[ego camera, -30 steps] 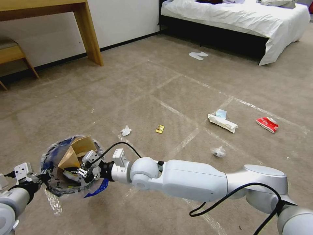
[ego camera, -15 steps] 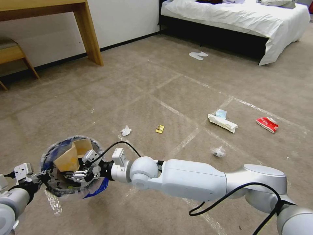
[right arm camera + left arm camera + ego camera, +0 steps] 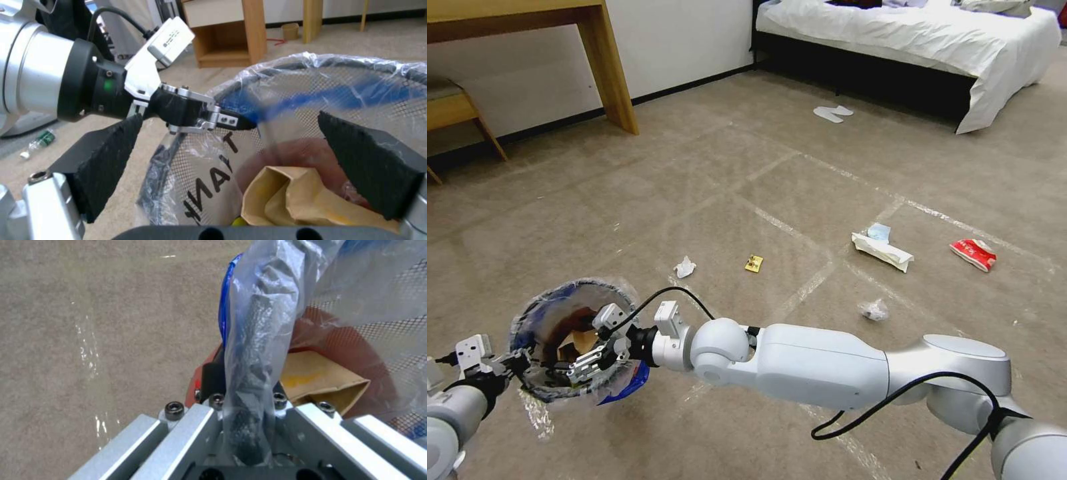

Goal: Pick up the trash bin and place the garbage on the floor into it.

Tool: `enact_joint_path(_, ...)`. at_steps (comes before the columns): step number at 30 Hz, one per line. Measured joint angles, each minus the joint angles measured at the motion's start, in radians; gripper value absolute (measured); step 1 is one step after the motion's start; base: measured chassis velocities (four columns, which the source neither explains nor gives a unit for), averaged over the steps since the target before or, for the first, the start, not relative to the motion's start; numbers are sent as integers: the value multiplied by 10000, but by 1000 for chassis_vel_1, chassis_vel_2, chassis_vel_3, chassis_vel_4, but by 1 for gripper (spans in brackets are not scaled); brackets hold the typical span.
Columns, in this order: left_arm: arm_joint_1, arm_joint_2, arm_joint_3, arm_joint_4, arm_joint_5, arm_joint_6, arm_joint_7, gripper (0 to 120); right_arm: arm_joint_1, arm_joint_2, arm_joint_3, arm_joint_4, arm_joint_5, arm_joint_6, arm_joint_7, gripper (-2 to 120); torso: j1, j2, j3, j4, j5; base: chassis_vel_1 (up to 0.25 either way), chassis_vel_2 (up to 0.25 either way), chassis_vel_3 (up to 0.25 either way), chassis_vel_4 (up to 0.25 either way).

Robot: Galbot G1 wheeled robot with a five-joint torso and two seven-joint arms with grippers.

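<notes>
Beige carpet (image 3: pixel 707 180) crossed by pale tape lines covers the bedroom floor, with a white-sheeted bed (image 3: pixel 920 40) at one o'clock and a wooden desk (image 3: pixel 560 40) at eleven. At seven o'clock the right pincer (image 3: pixel 584 365) hangs over the mouth of the trash bin (image 3: pixel 540 327), its black pads (image 3: pixel 109 160) spread wide apart with nothing between them. Below them a brown paper bag (image 3: pixel 289 196) lies inside the bin against its red wall. The left pincer (image 3: pixel 517 363) is clamped on the bin's rim at the bin's own nine o'clock side, pinching the crinkly plastic liner (image 3: pixel 253 373) together with the dark rim, and holds the bin off the carpet. Outward on the floor lie a crumpled white tissue (image 3: pixel 684 267) and a tiny yellow wrapper (image 3: pixel 754 264) near the centre. Farther toward three o'clock lie a clear crumpled scrap (image 3: pixel 873 310), a white packet (image 3: pixel 884 252) touching a blue mask (image 3: pixel 879 232), and a red-white packet (image 3: pixel 974 254).
</notes>
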Motion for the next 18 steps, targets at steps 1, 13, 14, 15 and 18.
enact_joint_path(1, -4, -2, 5, 4, 9, 0, 1, 0, 0, 1, 3, 0, -1, 5, 0, 100, 0, 0, 1, 0, 0, 0, 0, 0, 0)
enact_joint_path(13, -11, 25, -1, 133, 136, 0, 46, 0, -120, -92, 595, 566, 49, 111, 114, 100, 0, 0, 0, 0, 0, 0, 0, 0, 0)
enact_joint_path(14, -10, 36, -18, 147, 149, 1, 56, 0, -175, -109, 880, 758, 70, 172, 132, 100, 0, 0, 0, 0, 0, 0, 0, 0, 0)
enact_joint_path(15, -7, 51, -39, 154, 151, 0, 62, 0, -213, -124, 1176, 905, 81, 221, 141, 100, 0, 0, 0, 1, 0, 0, 0, 0, 0)
enact_joint_path(18, -4, 70, -67, 159, 152, 0, 65, 0, -261, -139, 1635, 1095, 121, 314, 141, 100, 0, 0, 0, 0, 0, 0, 0, 0, 0)
